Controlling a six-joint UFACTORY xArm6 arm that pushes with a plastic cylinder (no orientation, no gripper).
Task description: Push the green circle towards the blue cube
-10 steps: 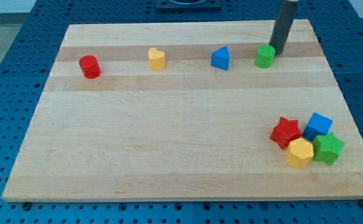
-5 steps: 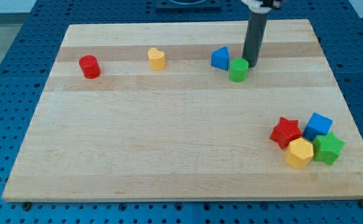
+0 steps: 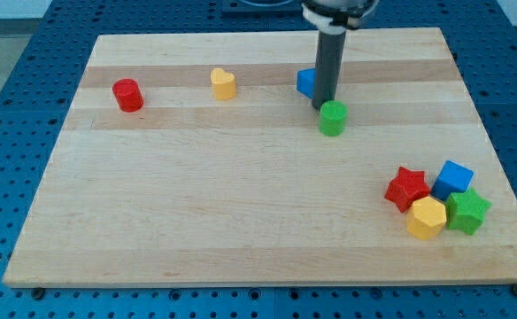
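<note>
My tip [image 3: 321, 107] held nothing and touched the green circle [image 3: 333, 118], which lay just toward the view's bottom-right of it; the blue cube [image 3: 454, 178] stood well apart, farther in that direction.

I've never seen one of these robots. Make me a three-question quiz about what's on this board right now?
1. True or false: my tip is at the upper left edge of the green circle.
2. Which block does the rod partly hide? A) red cylinder B) blue block at the view's top C) yellow heart-like block
3. Fill in: the cluster at the view's lower right holds a red star, a blue cube, a green star and a ______ hexagon.

Key: 1 true; 2 B; 3 yellow.
</note>
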